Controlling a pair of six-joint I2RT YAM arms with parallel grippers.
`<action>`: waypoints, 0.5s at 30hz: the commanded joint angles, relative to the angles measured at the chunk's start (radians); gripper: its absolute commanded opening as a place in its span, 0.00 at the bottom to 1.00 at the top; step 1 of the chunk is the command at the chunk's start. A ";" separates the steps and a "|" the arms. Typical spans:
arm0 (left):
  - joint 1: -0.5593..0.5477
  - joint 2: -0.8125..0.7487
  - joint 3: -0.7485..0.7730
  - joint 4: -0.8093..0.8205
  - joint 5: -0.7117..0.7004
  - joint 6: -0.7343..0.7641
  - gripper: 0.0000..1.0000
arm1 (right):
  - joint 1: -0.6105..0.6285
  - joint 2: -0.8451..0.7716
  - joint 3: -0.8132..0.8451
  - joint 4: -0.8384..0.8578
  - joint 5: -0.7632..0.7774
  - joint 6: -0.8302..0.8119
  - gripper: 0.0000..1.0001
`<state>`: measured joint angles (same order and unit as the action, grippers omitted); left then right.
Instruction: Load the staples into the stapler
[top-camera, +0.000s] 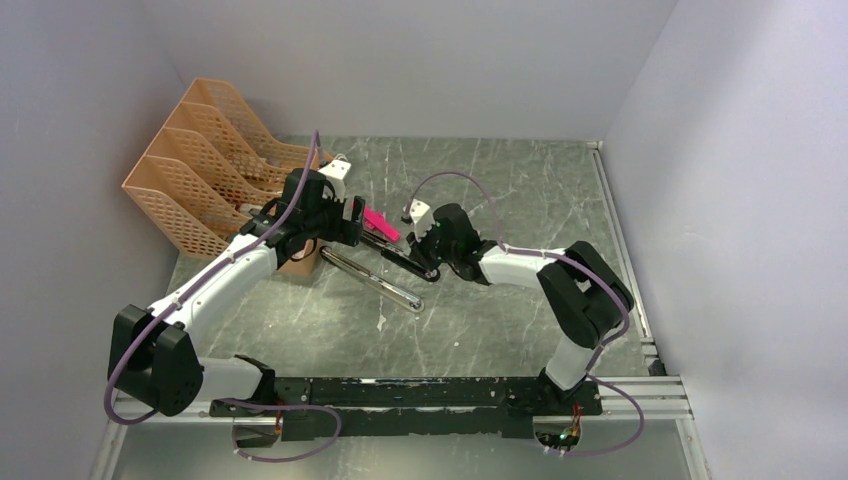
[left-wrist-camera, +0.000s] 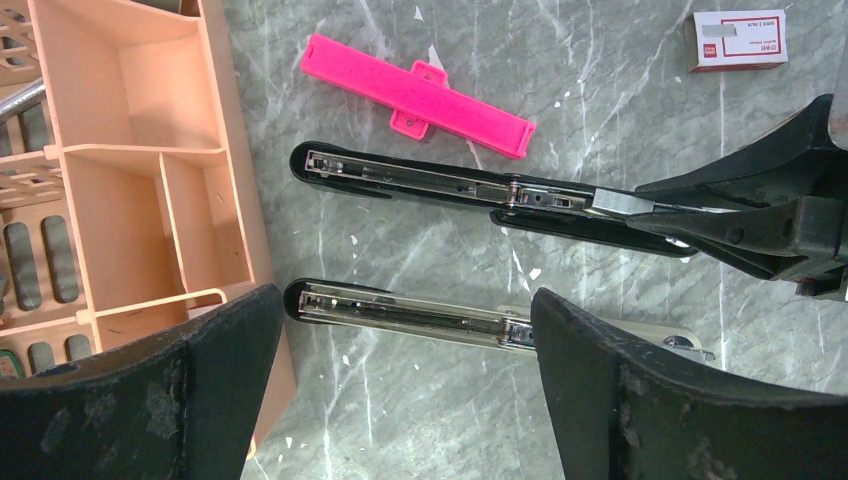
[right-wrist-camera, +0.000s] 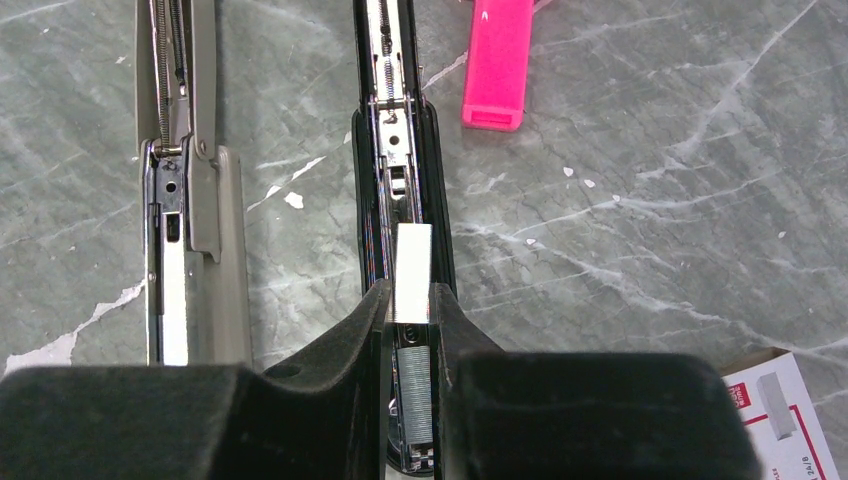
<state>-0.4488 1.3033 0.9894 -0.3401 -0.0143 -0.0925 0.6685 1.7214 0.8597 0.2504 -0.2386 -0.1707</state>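
The black stapler lies open on the marble table with its silver rail facing up. My right gripper is shut on a short silvery-white strip of staples and holds it right over the rail's near end. Another strip lies in the rail below the fingers. From the left wrist view the same held strip sits at the right gripper's tips. My left gripper hangs open above the table beside the stapler, holding nothing. From above, the left gripper and the right gripper face each other across the stapler.
A second open stapler, grey and silver, lies roughly parallel to the black one, between my left fingers in view. A pink plastic piece lies beyond it. The white staple box sits further off. A peach desk organiser and file racks stand at the left.
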 joint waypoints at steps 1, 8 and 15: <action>-0.008 -0.012 -0.017 0.035 0.016 0.010 0.98 | -0.004 0.021 0.031 -0.081 -0.029 -0.024 0.00; -0.007 -0.012 -0.015 0.035 0.017 0.013 0.98 | -0.004 0.033 0.057 -0.127 -0.036 -0.044 0.00; -0.008 -0.014 -0.016 0.036 0.017 0.013 0.98 | -0.004 0.050 0.087 -0.177 -0.030 -0.055 0.00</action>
<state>-0.4492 1.3033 0.9833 -0.3332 -0.0143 -0.0917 0.6685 1.7424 0.9260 0.1478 -0.2550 -0.2111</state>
